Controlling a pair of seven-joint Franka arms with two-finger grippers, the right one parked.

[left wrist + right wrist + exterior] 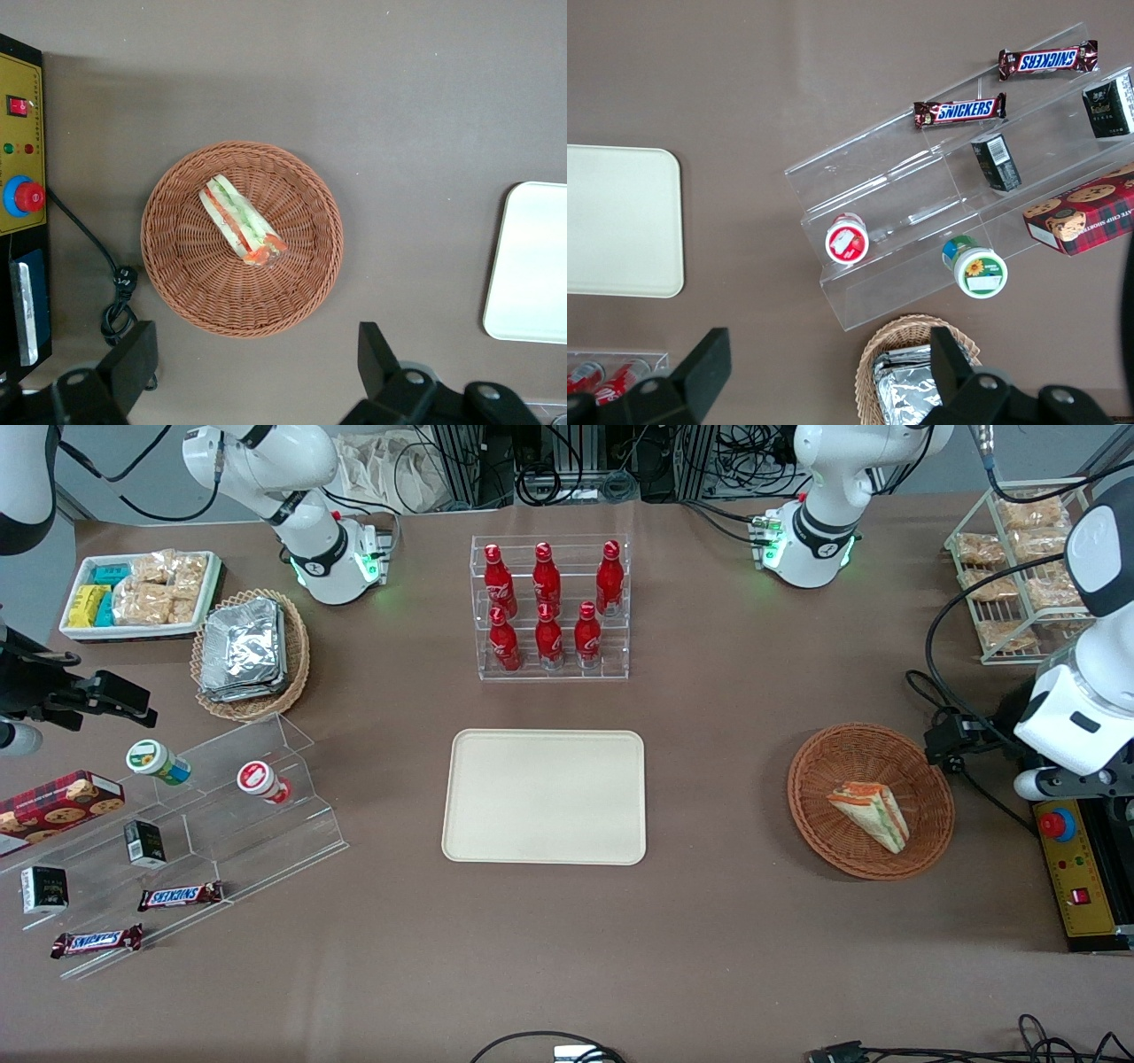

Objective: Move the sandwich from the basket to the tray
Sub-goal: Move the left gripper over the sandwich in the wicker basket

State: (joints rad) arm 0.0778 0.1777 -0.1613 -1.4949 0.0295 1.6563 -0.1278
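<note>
Above the basket (242,239) hangs my hand (257,372), high over the surface (709,921), its two fingers (133,359) spread wide apart and holding nothing. Straight below, the sandwich (241,221) lies on its side in the basket, near the middle of the woven bowl, its orange, red and green layers showing along one edge. Well apart from the basket, toward the parked arm's end of the surface, sits the tray (545,795), bare. Nearby, a black cable (111,292) curls on the surface beside the basket.
</note>
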